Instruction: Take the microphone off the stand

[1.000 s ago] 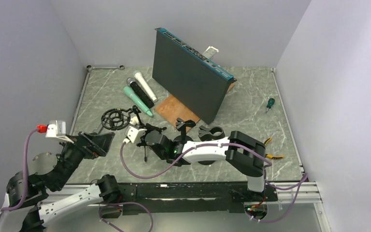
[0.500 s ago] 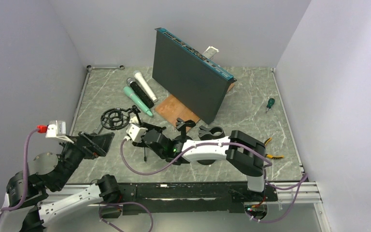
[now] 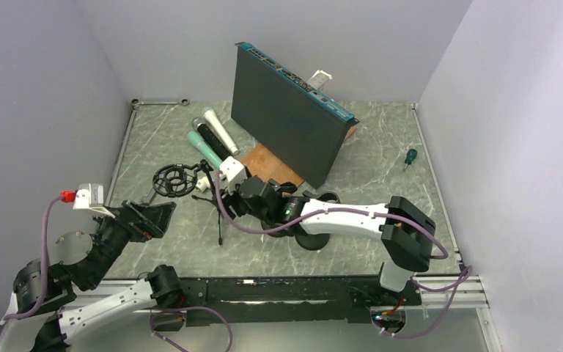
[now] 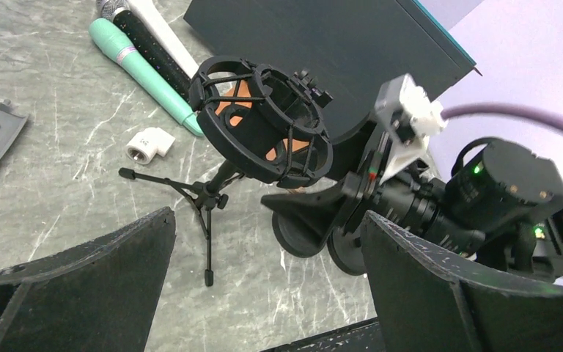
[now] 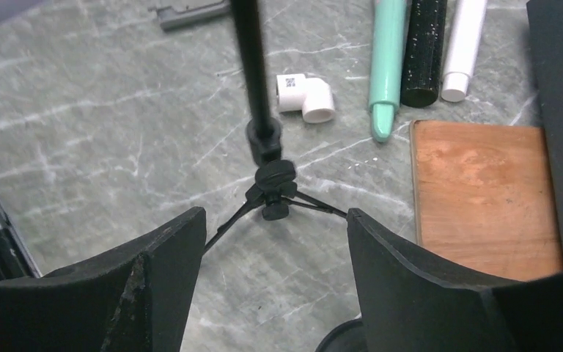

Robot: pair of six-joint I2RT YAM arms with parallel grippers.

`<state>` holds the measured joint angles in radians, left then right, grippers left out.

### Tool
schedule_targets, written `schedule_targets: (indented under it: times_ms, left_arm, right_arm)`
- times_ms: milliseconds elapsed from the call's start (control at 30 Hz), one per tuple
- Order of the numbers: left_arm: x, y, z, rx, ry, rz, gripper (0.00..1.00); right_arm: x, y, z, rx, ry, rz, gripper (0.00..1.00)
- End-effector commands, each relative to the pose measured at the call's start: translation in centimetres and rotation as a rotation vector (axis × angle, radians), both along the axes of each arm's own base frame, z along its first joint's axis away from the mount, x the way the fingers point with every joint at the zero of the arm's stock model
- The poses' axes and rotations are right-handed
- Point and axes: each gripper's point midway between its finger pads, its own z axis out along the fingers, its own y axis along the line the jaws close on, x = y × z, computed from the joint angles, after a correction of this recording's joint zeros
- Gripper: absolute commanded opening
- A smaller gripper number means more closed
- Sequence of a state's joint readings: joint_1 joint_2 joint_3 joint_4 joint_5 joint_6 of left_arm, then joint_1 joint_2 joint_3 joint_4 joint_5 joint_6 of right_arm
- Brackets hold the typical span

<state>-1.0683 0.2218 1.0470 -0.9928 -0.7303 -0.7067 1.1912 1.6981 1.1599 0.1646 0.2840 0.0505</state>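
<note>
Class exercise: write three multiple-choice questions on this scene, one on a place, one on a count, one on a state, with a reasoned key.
1. The white elbow fitting lies: A) on the table beside the pole of the stand; B) inside a cup; C) on a shelf.
2. Microphones lying on the table: A) one; B) two; C) three.
3. The stand's shock mount is: A) empty; B) holding a microphone; C) lying flat on the table.
Key: 1 A, it rests left of the pole; 2 C, mint, black and white lie side by side; 3 A, nothing sits inside its ring.
</note>
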Motion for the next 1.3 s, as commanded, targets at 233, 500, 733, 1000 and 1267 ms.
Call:
schedule_targets:
  times_ms: [233, 500, 733, 1000, 1267]
  left_arm:
    - [-0.2, -0.3, 0.4, -0.032, -0.003, -0.017, 0.99]
    - [-0.2, -0.4, 0.5, -0.036, -0.007, -0.022, 0.99]
    - [-0.2, -0.3, 0.7, -0.033, -0.009, -0.018, 0.99]
    - [-0.1, -0.4, 1.0, -0.023, -0.013, -0.022, 0.99]
    - [-0.1, -0.2, 1.1, -0.033, -0.020, -0.014, 0.99]
  right_arm:
    - [2.4, 1.0, 2.0, 0.136, 0.188, -0.046, 0.73]
    - [3.3, 2.6, 1.3, 0.104, 0.190, -0.010, 0.61]
    - [3.3, 3.1, 0.3, 0.079, 0.197, 0.010, 0.47]
    - [4.2, 2.2, -0.4, -0.020, 0.057, -0.009, 0.00]
    - [3.1, 0.2, -1.1, -0.295, -0.369, 0.015, 0.00]
